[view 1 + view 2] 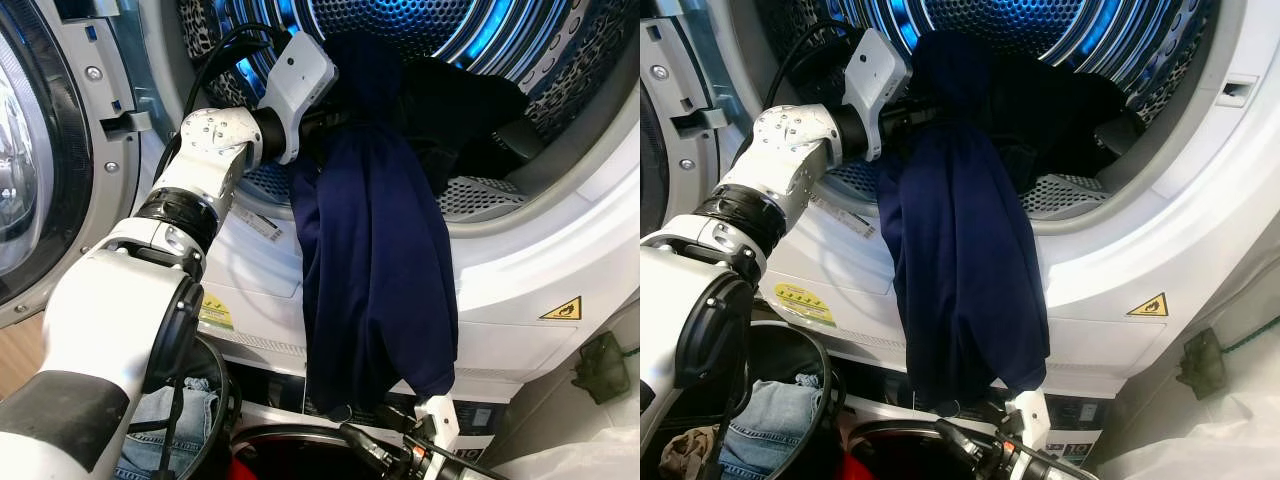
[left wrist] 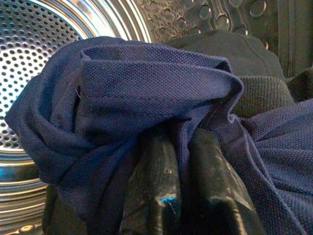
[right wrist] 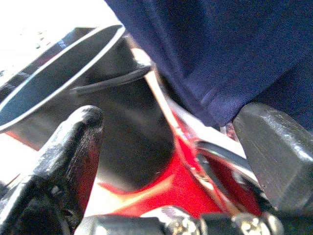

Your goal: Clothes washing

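Left wrist view shows you the left gripper (image 2: 181, 181) clamping the navy shirt (image 1: 375, 270) at the drum (image 1: 500, 40); right gripper (image 3: 171, 161) gapes open below.

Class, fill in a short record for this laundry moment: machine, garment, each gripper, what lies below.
Machine: drum lit blue, door open
Garment: navy shirt hanging over the drum's rim, top end inside
Left gripper: at the drum mouth, shut on the shirt
Right gripper: open, below the shirt's hem
In drum: dark clothes
Below: jeans in a basket
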Motion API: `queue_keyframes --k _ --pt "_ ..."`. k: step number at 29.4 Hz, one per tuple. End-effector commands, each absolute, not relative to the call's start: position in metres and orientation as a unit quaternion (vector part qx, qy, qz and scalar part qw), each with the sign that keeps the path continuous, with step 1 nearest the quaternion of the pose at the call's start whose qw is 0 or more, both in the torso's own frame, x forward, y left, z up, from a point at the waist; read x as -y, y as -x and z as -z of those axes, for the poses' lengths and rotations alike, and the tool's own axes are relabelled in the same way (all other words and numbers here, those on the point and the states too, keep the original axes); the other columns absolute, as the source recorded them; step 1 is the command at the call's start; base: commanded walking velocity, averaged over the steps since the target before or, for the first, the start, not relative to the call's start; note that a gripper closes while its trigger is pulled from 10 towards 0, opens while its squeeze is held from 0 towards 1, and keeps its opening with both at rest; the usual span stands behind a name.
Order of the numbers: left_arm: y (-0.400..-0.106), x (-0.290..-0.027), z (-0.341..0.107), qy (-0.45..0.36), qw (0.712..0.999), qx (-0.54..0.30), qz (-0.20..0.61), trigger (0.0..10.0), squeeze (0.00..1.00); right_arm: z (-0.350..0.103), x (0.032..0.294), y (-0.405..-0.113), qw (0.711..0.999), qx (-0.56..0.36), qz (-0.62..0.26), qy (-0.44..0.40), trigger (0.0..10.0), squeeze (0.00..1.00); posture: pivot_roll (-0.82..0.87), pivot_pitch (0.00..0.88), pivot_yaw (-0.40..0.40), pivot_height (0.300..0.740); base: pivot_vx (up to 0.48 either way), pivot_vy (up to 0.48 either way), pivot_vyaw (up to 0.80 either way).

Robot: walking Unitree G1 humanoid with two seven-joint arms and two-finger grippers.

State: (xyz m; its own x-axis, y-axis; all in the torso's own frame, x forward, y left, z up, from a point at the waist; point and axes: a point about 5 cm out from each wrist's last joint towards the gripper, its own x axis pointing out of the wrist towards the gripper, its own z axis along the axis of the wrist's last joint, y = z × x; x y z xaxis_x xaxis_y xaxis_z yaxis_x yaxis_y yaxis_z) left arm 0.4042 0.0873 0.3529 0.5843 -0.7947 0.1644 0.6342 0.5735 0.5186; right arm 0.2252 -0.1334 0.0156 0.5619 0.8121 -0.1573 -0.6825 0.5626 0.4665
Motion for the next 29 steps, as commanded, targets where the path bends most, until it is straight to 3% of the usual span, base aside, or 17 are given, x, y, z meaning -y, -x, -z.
queue_keyframes --k 1,14,21,26,29 --pt "-0.408 -0.091 -0.326 -0.201 0.872 0.142 0.422 10.0 0.00 -0.019 0.132 -0.226 0.865 -0.175 -0.438 -0.174 10.0 0.00 0.03 0.000 -0.014 0.740 0.000 0.000 0.00" --pt "-0.407 -0.091 -0.331 -0.188 0.871 0.155 0.428 10.0 0.00 -0.019 0.125 -0.251 0.909 -0.172 -0.350 -0.147 10.0 0.00 0.04 0.000 -0.022 0.740 0.000 0.000 0.00" --pt "-0.407 -0.091 -0.330 -0.185 0.869 0.156 0.431 10.0 0.00 -0.021 0.116 -0.242 0.889 -0.167 -0.392 -0.169 10.0 0.00 0.04 0.000 -0.022 0.740 0.000 0.000 0.00" --pt "-0.407 -0.090 -0.329 -0.177 0.870 0.158 0.432 10.0 0.00 -0.043 0.101 -0.230 0.834 -0.128 -0.474 -0.253 10.0 0.00 0.04 0.000 -0.025 0.740 0.000 0.000 0.00" --pt "-0.407 -0.090 -0.329 -0.176 0.871 0.159 0.431 10.0 0.00 -0.045 0.099 -0.234 0.839 -0.122 -0.467 -0.251 10.0 0.00 0.04 0.000 -0.026 0.740 0.000 0.000 0.00"
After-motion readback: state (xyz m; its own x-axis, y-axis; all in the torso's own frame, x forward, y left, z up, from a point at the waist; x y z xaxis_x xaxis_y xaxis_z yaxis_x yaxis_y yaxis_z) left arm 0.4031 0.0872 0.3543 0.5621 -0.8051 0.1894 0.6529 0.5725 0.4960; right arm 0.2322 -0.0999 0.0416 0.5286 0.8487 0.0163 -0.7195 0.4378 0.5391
